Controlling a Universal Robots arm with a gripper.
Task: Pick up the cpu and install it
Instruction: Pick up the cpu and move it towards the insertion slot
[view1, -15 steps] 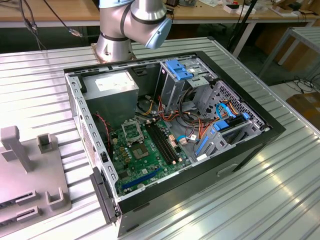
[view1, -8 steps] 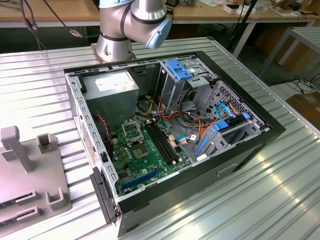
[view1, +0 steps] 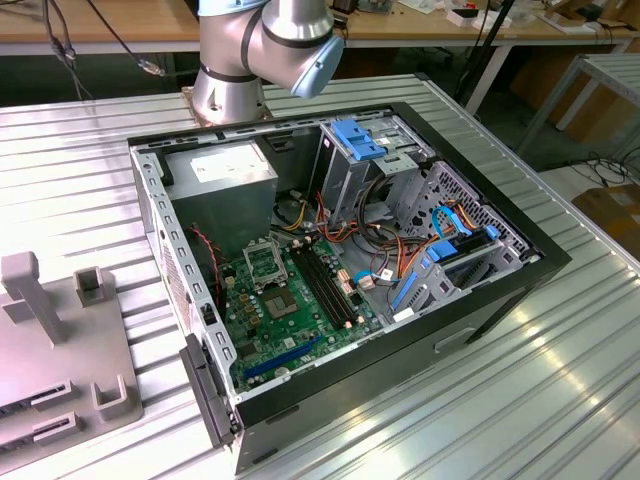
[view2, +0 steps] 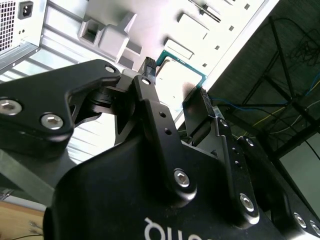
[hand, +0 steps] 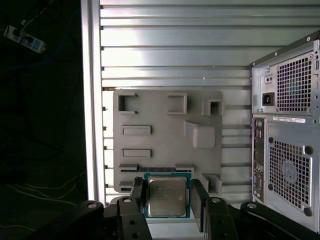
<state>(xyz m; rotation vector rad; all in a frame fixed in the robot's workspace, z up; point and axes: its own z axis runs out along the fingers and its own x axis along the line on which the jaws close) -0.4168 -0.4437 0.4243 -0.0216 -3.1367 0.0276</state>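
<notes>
Item: cpu (hand: 167, 196), flat, heat-spreader side towards the first wrist view, squarish with no marked long axis. Position: directly between the fingers (hand: 137, 192) of the gripper (hand: 168, 194), over the edge of a grey tray (hand: 167, 135) moulded with slots and pockets. Gripper state: narrowed to the cpu's width, one finger against each of two opposite edges, so the chip appears held; whether it has cleared the tray cannot be told. Destination: socket (view1: 262, 262) on the green board (view1: 300, 320), inside the open case (view1: 545, 250), which lies on its side with drive cages, cables and power supply exposed. Key relation: the socket is well apart from the cpu; in the exterior view the tray sits on the exterior view's left of the case, and the first wrist view shows the case's vented rear panel just beside the tray. Arm (view1: 265, 50): base mounted at the far side of the case. Surface: ribbed aluminium tabletop (view1: 520, 400), bearing both tray and case. Room: wooden benches (view1: 100, 20) along the far side, loose cables, and a power strip (hand: 22, 37) on the dark floor beyond the tabletop's edge.
</notes>
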